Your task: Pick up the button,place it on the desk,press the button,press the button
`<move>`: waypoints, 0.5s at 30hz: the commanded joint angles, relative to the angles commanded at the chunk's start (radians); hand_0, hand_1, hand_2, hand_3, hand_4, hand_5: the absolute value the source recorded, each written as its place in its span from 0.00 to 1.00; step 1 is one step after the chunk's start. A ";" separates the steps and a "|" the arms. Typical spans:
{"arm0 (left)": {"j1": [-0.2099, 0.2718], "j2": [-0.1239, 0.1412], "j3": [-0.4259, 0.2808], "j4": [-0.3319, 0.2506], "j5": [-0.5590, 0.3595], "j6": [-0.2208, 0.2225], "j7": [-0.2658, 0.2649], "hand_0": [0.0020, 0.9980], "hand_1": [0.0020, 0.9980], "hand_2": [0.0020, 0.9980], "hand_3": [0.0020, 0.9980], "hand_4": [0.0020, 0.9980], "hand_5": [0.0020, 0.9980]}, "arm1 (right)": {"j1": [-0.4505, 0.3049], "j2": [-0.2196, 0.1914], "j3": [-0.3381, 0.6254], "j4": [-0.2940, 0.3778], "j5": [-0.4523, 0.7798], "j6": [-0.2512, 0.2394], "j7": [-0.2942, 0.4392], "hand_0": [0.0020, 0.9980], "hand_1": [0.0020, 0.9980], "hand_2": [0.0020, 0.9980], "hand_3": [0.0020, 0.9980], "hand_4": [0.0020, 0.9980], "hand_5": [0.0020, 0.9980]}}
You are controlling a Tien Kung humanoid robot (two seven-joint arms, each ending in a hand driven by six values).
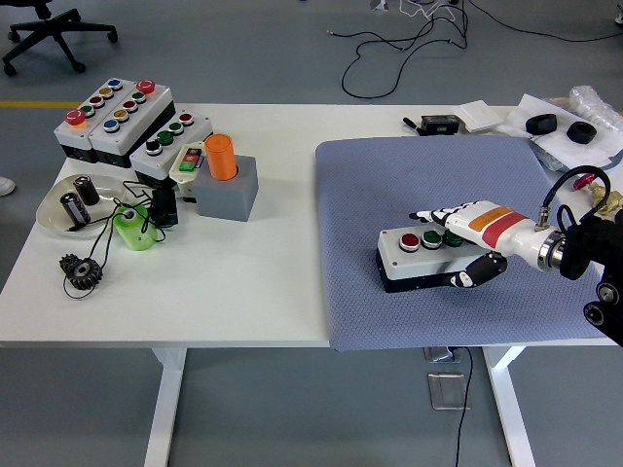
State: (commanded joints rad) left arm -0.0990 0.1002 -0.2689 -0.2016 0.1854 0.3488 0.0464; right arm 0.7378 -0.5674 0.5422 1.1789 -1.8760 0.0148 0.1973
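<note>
The button box (414,259), white-topped with one red and two green buttons, lies flat on the blue-grey mat (389,175) on the table's right half. My right hand (458,243) is over the box's right end. Its fingers (433,213) reach out straight past the box's far edge. The thumb (469,276) lies beside the box's front side. The hand looks loose, not clamped on the box. The left arm is out of view.
At the back left stand several other button boxes (117,117), a grey block with an orange cylinder (226,175), a bowl with batteries (68,206), a green part (131,229) and a black gear (80,269). Black items and papers (545,122) lie at the back right.
</note>
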 joint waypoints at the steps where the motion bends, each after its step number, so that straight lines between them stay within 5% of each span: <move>1: 0.000 0.000 0.000 0.000 0.000 0.000 0.000 0.61 0.52 0.50 0.47 0.28 1.00 | -0.001 0.000 0.002 0.001 -0.001 0.002 -0.004 0.90 0.88 0.96 1.00 0.86 0.14; 9: -0.001 0.001 -0.001 0.000 0.000 0.000 0.000 0.61 0.52 0.51 0.47 0.28 1.00 | -0.024 -0.032 0.063 0.074 0.016 -0.018 -0.013 0.94 0.90 0.98 1.00 0.88 0.16; 15: -0.002 0.002 0.000 0.000 0.002 0.000 0.000 0.61 0.52 0.51 0.47 0.28 1.00 | -0.047 -0.072 0.123 0.184 0.047 0.012 -0.030 0.94 0.90 0.97 1.00 0.88 0.15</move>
State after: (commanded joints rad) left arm -0.1011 0.1026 -0.2688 -0.2015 0.1869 0.3489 0.0467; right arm 0.6913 -0.6398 0.6648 1.3624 -1.8286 0.0267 0.1674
